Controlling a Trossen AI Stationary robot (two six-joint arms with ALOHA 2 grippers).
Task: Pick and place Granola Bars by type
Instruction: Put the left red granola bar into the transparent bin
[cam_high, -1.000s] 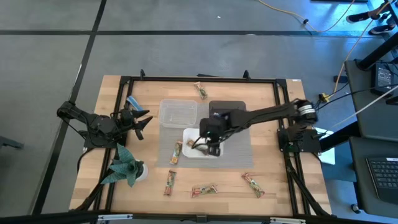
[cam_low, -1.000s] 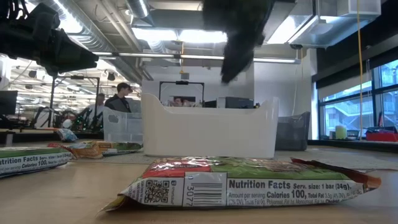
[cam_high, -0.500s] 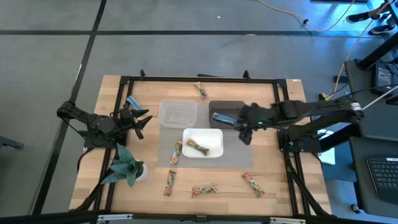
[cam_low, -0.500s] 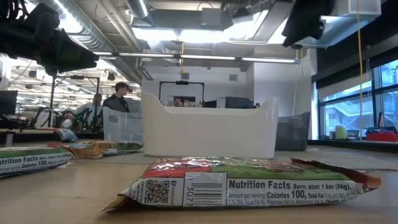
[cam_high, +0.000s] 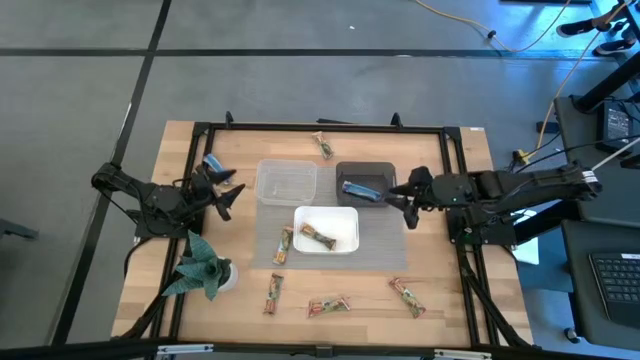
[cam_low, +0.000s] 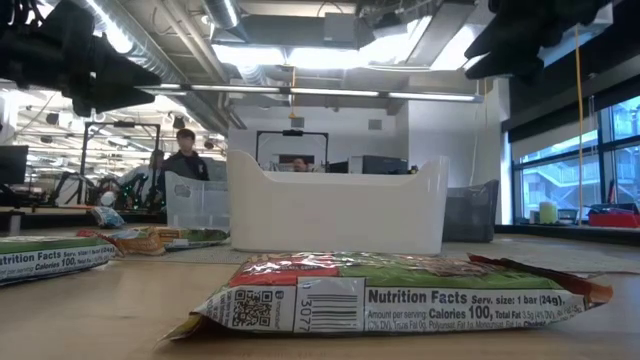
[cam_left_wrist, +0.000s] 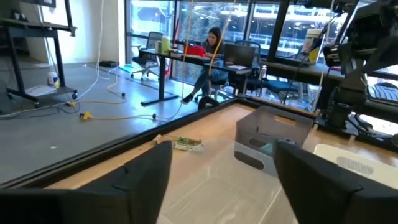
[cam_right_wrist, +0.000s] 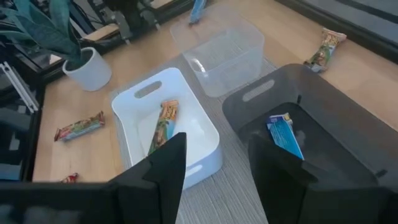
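Right gripper jaws open, empty, beside the dark tub; loose granola bars lie on the worktop well clear, judged light, crinkly, slippery, best pinched mid-length.

An open-plan lab or office; desks with monitors, exposed ceiling ducts, a seated person.

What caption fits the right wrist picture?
Open right gripper above white tub holding one tan bar and dark tub holding one blue bar.
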